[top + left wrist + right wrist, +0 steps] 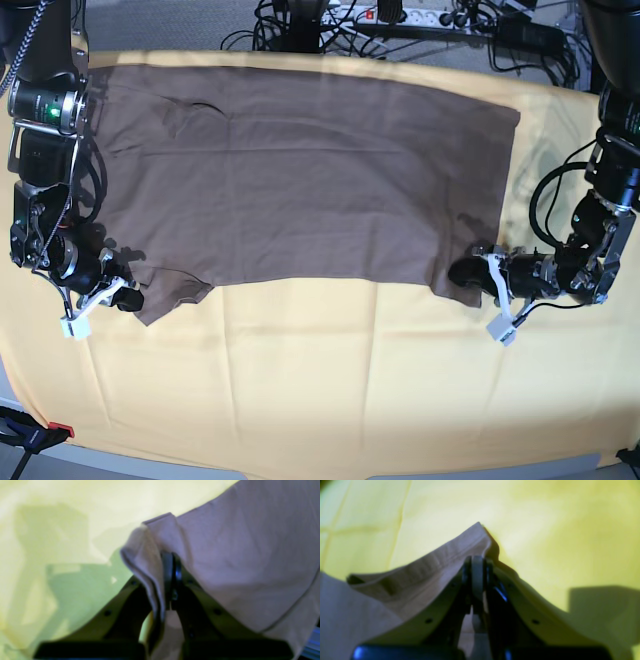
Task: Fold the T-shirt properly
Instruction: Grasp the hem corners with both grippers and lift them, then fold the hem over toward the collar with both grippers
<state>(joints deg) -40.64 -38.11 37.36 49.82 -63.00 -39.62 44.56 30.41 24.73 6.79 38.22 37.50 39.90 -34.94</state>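
Note:
The taupe-brown T-shirt (pixel 300 170) lies spread across the far half of the pale-yellow cloth (pixel 320 370). My left gripper (pixel 171 562), at the right of the base view (pixel 462 272), is shut on a fold of the T-shirt's near corner (pixel 225 555). My right gripper (pixel 478 563), at the left of the base view (pixel 128 299), is shut on the hemmed edge of the T-shirt (pixel 432 565) at its other near corner. Both grippers are lifted above the cloth.
The pale-yellow cloth covers the whole table. Cables and a power strip (pixel 400 15) lie beyond the far edge. A red-handled clamp (pixel 45 433) sits at the near left corner.

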